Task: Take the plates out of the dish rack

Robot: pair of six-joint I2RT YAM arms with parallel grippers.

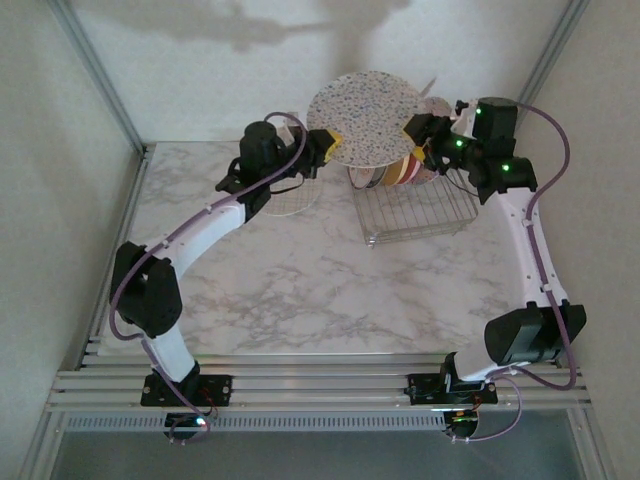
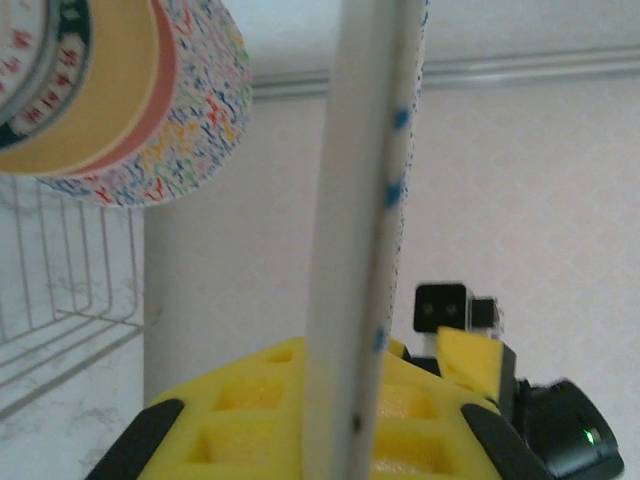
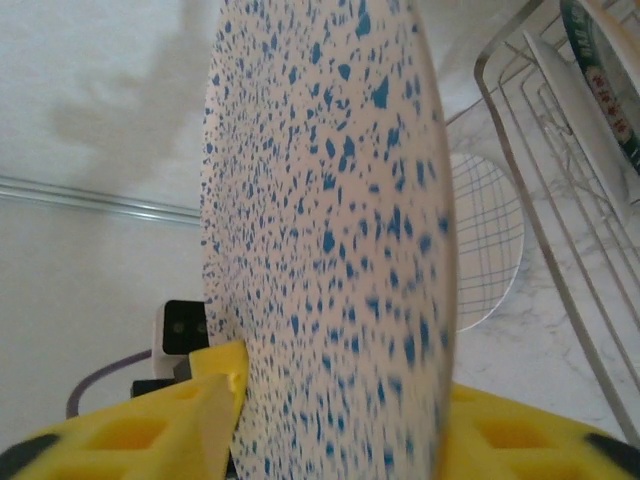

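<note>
Speckled plate (image 1: 365, 105) upright: rim in L fingers (image 2: 250, 410), R fingers (image 3: 150, 430) flanking.

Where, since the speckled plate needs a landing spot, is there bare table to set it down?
The broad marble stretch of the table on the near side of the rack, between the left arm and right arm, is bare. The back is crowded: the rack with its plates and the checked plate lying left of it.
</note>
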